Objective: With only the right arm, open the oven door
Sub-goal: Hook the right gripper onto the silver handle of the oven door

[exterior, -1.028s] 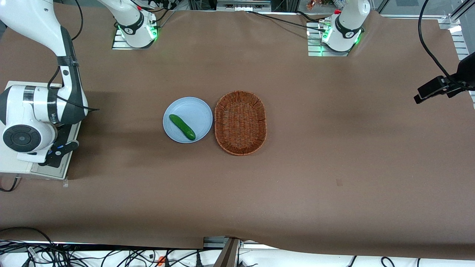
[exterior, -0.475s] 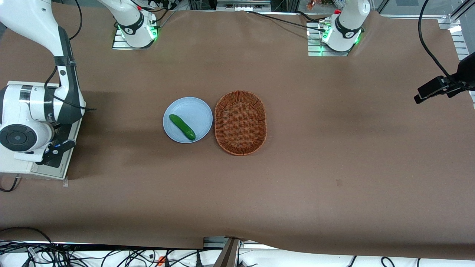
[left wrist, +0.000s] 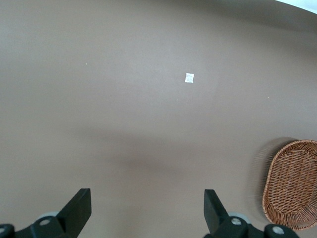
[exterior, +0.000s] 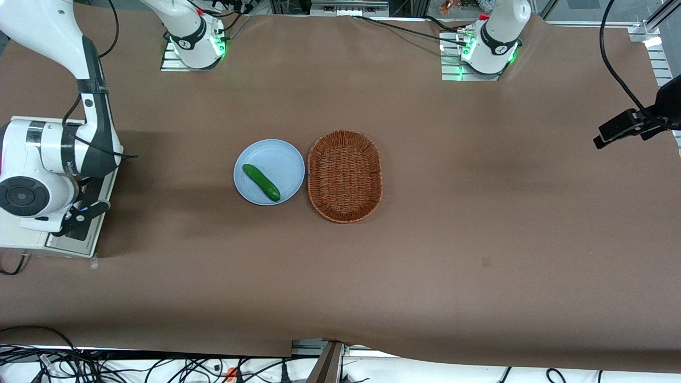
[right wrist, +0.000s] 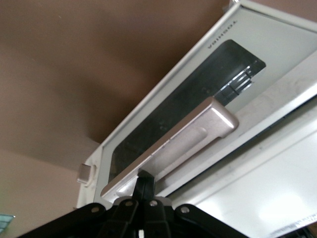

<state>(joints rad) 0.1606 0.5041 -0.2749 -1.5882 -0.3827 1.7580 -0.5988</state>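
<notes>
The cream-white toaster oven point(exterior: 21, 239) stands at the working arm's end of the table, mostly covered by the right arm point(exterior: 42, 159). In the right wrist view the oven door point(right wrist: 148, 114) shows its dark glass window point(right wrist: 198, 84) and silver bar handle point(right wrist: 183, 141). A strip of bare metal frame point(right wrist: 282, 96) shows between the door's top edge and the oven body point(right wrist: 267, 188). My gripper point(right wrist: 145, 179) is shut, its two fingers pressed together with their tips against the handle's top side near one end. In the front view the gripper point(exterior: 80, 215) sits over the oven's front edge.
A pale blue plate point(exterior: 276, 154) with a green cucumber point(exterior: 261, 182) lies mid-table, beside a brown wicker basket point(exterior: 345, 176), which also shows in the left wrist view point(left wrist: 292, 183). Both are well away from the oven, toward the parked arm's end.
The right arm's wrist has shifted a little farther toward the working arm's end of the table, over the oven. Plate, cucumber and basket have not moved.
</notes>
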